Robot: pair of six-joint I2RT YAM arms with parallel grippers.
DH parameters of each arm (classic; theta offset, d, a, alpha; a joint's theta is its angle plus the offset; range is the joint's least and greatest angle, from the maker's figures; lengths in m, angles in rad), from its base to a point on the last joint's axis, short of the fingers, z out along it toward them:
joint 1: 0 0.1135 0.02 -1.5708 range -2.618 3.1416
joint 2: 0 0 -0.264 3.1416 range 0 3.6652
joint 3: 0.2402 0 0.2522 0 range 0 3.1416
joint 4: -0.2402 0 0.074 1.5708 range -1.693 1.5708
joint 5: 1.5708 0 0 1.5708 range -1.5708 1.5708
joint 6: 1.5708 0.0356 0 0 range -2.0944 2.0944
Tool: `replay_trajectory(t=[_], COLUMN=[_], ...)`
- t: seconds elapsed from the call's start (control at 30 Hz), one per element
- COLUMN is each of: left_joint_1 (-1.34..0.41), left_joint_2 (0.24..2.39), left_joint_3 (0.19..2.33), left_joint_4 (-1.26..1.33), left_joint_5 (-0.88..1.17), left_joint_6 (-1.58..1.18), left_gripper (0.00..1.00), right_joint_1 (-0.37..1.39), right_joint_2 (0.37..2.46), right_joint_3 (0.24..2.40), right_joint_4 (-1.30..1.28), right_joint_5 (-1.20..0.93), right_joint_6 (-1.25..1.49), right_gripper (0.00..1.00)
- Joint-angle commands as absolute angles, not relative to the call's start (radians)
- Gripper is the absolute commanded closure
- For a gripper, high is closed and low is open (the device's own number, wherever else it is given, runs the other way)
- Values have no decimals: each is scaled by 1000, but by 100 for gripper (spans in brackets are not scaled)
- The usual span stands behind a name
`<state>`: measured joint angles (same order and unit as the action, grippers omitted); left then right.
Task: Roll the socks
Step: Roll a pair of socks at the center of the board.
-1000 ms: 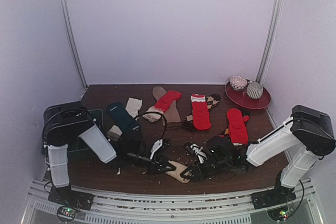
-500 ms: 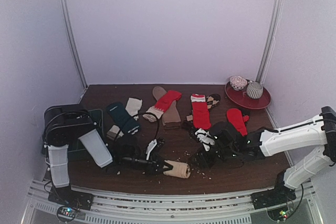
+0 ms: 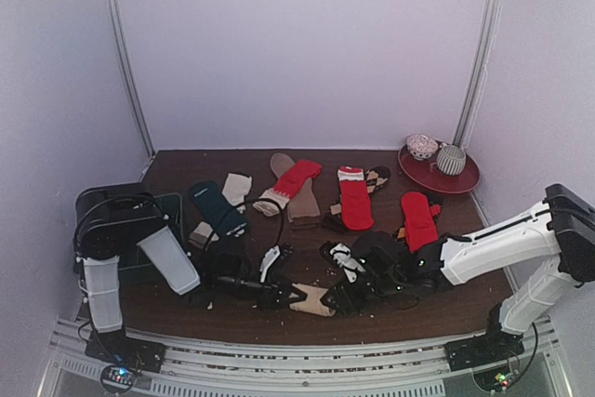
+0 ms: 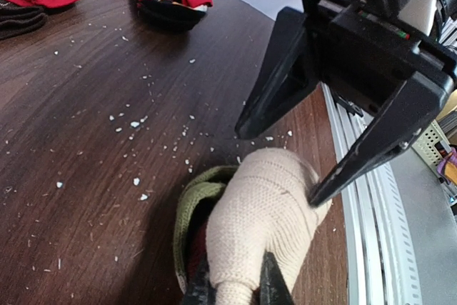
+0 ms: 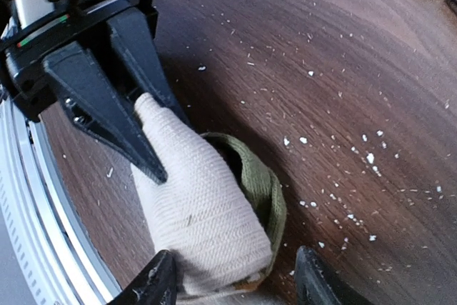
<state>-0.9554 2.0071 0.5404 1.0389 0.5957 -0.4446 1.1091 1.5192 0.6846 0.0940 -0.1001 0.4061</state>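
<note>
The cream sock bundle (image 5: 200, 205) lies near the front edge of the table (image 3: 186, 318), between the two arms. It is a thick ribbed knit rolled into a fat cone. An olive-green cuff (image 5: 260, 183) wraps its broad end, and something reddish is tucked inside. The left gripper (image 4: 235, 287) is clamped tight on the narrow end. The right gripper (image 5: 235, 280) stands wide open, with one finger on each side of the broad end. We cannot tell from these views whether its near fingertip touches the knit.

We judge the step in hand to be closing the roll by turning the green cuff over the bundle. To do it well, the left pinch should be firm so the roll cannot unwind. The right fingers should drop low and catch only the cuff's edge, not the whole bundle. They should also work clear of the left fingers, which sit near. The knit looks soft and springy, so a loose hold would likely let it open.

Farther back, well apart from the bundle, red socks (image 3: 355, 202) and a teal sock (image 3: 216, 206) lie flat. Two small dishes (image 3: 437, 153) sit on a red plate (image 3: 465, 179) at the back right. White lint flecks (image 4: 136, 123) dot the wood.
</note>
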Motion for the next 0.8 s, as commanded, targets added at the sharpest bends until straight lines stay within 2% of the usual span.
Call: replay_trajectory(t=[0.0, 0.1, 0.17, 0.37, 0.47, 0.53, 0.77], left_joint_1=[-959, -959, -960, -960, -964, -973, -985], left_joint_2=[2094, 2102, 2104, 2095, 2081, 2070, 1995], left_joint_3=[489, 495, 501, 506, 507, 519, 566], left_joint_4=[596, 595, 593, 579, 574, 557, 503], left_joint_5=[537, 543, 545, 548, 556, 557, 544], left_joint_6=[-421, -416, -413, -405, -401, -394, -360], left_gripper=[100, 100, 100, 100, 100, 100, 99], right_joint_1=[1111, 1111, 1113, 1120, 1122, 1122, 1127], right_joint_2=[1551, 1564, 1579, 1638, 1644, 1650, 1696], right_joint_3=[668, 632, 615, 547, 486, 443, 274], right_joint_4=[215, 298, 336, 454, 548, 620, 869], right_joint_5=[-135, -166, -182, -241, -270, -284, -273], right_joint_6=[519, 574, 598, 679, 739, 795, 964], right_gripper=[43, 43, 47, 65, 81, 88, 94])
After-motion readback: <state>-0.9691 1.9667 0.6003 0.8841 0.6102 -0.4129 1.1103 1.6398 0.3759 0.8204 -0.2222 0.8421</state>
